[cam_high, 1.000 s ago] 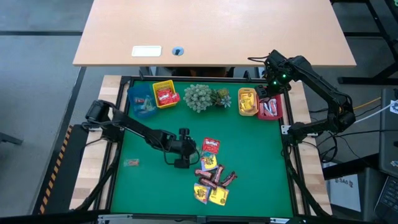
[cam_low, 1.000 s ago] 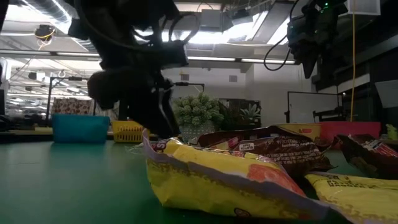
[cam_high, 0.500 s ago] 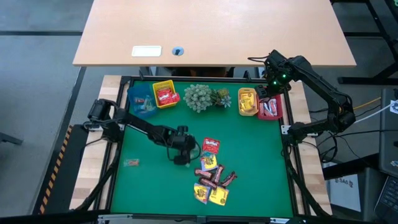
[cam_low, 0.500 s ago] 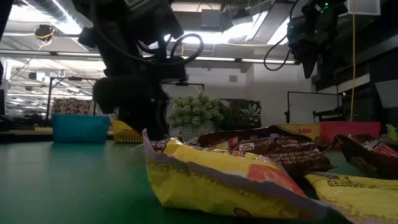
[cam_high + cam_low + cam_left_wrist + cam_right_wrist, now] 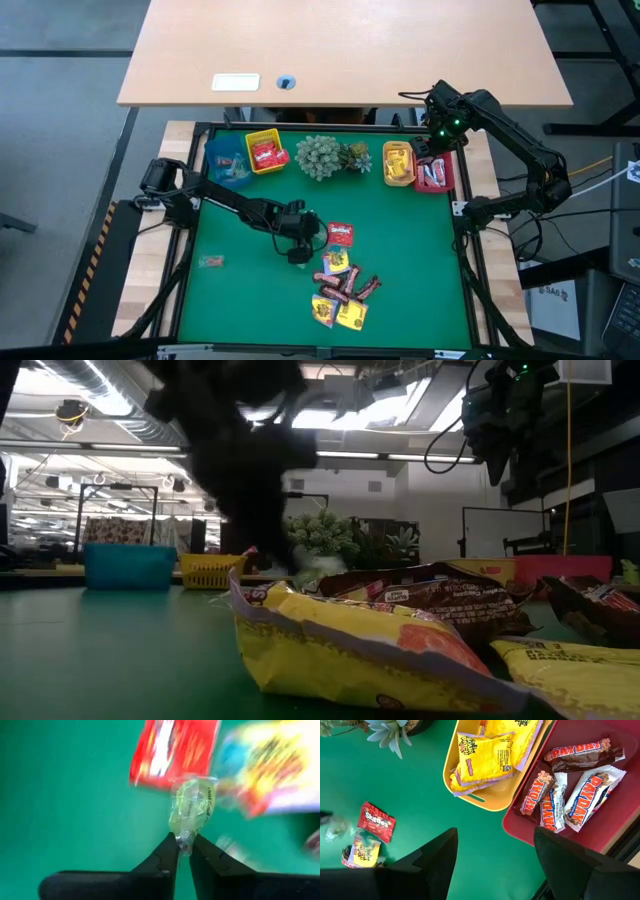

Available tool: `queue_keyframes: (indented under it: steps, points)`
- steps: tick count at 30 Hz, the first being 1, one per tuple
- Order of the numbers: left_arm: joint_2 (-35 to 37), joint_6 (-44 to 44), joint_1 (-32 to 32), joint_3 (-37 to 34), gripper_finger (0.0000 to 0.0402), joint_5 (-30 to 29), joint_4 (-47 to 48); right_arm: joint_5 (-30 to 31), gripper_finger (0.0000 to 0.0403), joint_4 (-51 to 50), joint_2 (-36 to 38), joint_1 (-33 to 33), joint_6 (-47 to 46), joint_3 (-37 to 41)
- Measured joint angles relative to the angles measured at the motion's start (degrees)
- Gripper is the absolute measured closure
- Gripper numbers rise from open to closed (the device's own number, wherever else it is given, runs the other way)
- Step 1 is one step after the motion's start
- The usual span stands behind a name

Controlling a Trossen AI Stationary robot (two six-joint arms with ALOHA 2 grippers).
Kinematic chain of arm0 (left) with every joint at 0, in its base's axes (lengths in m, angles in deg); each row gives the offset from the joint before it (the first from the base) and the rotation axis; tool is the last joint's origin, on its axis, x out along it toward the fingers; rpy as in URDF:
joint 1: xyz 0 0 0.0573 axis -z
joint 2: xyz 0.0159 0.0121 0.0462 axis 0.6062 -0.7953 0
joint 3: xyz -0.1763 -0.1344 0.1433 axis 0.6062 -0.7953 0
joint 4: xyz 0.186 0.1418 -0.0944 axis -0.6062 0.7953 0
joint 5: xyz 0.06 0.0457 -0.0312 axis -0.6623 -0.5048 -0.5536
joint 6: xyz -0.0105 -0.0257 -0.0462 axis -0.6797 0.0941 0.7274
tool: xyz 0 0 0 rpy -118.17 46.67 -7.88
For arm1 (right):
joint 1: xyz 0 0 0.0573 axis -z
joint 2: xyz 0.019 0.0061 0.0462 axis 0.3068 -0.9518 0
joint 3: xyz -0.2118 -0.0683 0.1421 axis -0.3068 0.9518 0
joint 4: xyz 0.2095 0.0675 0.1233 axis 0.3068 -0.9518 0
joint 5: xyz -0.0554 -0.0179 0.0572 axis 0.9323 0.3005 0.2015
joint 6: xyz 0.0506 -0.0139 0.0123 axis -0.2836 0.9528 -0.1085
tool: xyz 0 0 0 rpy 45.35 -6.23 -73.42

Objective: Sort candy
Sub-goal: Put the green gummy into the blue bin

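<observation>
My left gripper [image 5: 182, 845] [image 5: 298, 254] is low over the green mat, just left of a red packet [image 5: 340, 234], and is shut on a small candy in a clear, pale green wrapper [image 5: 191, 805]. More candy, yellow packets and dark bars, lies in a pile [image 5: 343, 290] near the mat's front. One small sweet [image 5: 211, 261] lies alone at the left. My right gripper [image 5: 495, 855] [image 5: 432, 150] hangs open high above the orange bin [image 5: 398, 163] and the red bin [image 5: 436, 172], with nothing between its fingers. My left gripper pinches the clear wrapper's twisted end [image 5: 184, 838] between its two fingertips. The fingers come slanting down from the table's left side. The sweet's body sticks out beyond the fingertips; whether it is clear of the mat, I cannot tell.
Along the far edge stand a blue bin [image 5: 228, 160], a yellow bin [image 5: 266, 152] with a red packet in it, and a grey-green plant cluster [image 5: 328, 155]. The orange bin holds yellow packets [image 5: 482, 757], the red bin holds bars [image 5: 570, 790]. Bare mat lies at the right.
My left gripper has stayed almost in place, but has rolled about its own axis. My right arm has kept still.
</observation>
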Motion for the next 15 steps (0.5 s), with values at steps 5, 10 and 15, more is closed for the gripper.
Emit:
queue_keyframes:
  steps: [5, 10, 15]
  points:
    - [0.04, -1.62, 0.00, 5.67, 0.0395, 0.78, 0.50, -2.54, 0.0141, -0.10, 0.00, -0.02, -2.71, 0.00]
    - [0.04, -1.72, -0.81, 12.48, 0.0399, 1.01, 4.39, -8.61, 0.0141, -0.16, 0.00, -0.02, -2.74, 0.00]
    - [0.52, -1.81, -3.17, 21.57, 0.0401, 1.01, 18.76, -10.63, 0.0141, -0.18, 0.00, -2.93, -2.74, 0.00]
